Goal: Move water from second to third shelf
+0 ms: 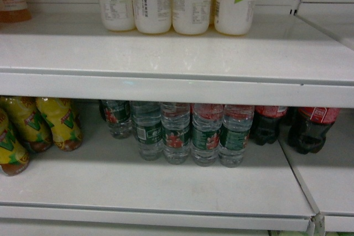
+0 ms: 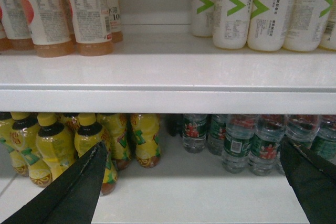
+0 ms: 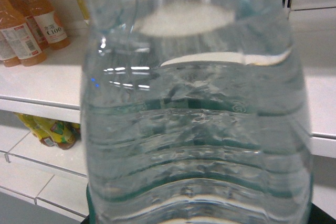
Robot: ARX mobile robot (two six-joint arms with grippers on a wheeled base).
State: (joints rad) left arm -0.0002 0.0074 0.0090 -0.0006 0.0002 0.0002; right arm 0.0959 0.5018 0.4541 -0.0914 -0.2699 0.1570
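Observation:
A clear ribbed water bottle (image 3: 194,129) with a dark green band low on it fills the right wrist view, very close and upright in front of the white shelves. My right gripper's fingers are hidden behind it, and it looks shut on this bottle. Several more water bottles (image 1: 177,134) stand in a cluster on the lower shelf (image 1: 166,186), also seen as water bottles (image 2: 247,140) in the left wrist view. My left gripper (image 2: 194,144) is open and empty in front of that shelf, its black fingers (image 2: 79,187) wide apart. Neither gripper shows in the head view.
White bottles with green V marks (image 1: 177,1) stand on the upper shelf (image 1: 166,53), orange drink bottles (image 2: 52,14) to their left. Yellow tea bottles (image 1: 38,128) sit left of the water, dark cola bottles (image 1: 298,128) to its right. A shelf divider (image 1: 298,183) runs at right.

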